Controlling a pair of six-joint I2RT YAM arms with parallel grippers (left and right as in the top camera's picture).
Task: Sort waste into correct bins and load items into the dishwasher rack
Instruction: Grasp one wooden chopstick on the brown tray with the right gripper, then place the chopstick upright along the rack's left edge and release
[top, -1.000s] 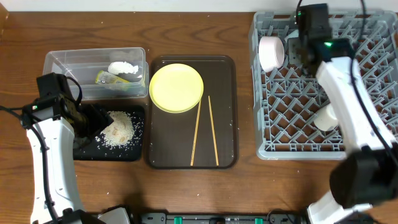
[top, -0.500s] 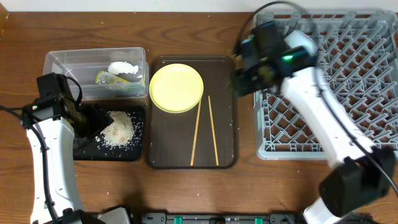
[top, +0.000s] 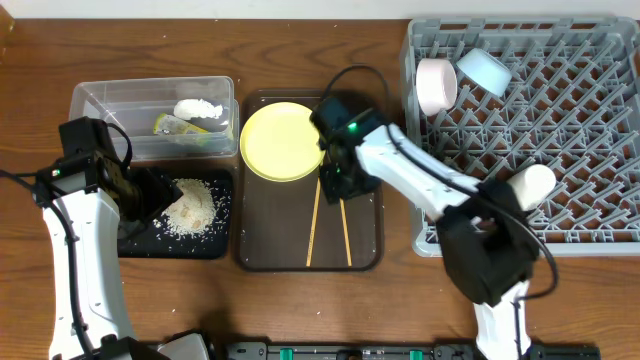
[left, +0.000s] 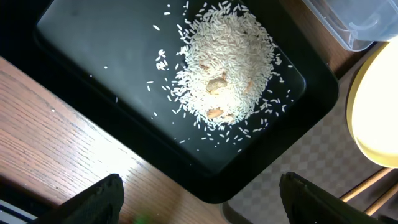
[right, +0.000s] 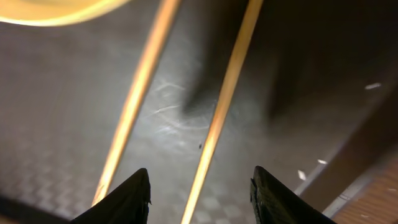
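1. Left gripper (left: 205, 198): unchanged over the last second. The jaws stand wide apart and empty above the black tray (left: 93, 50), which holds the rice scraps (left: 227, 68).
2. Clear box (top: 110, 100): contains the snack wrapper (top: 175, 127) and the tissue (top: 198, 108). Waste sorting appears complete.
3. Serving tray (top: 360, 230): the yellow plate (top: 283, 141) and the chopsticks (top: 315, 225) remain to be loaded.
4. Right gripper (right: 200, 186): a second ago it was over the far corner of the dishwasher rack (top: 590, 200). It has now swung across and hangs low over the serving tray. The jaws are parted astride one chopstick, not yet gripping it. A chopstick pickup is probably next.
5. The rack holds the white bowl (top: 435, 85), the blue bowl (top: 482, 70) and the cup (top: 530, 185).
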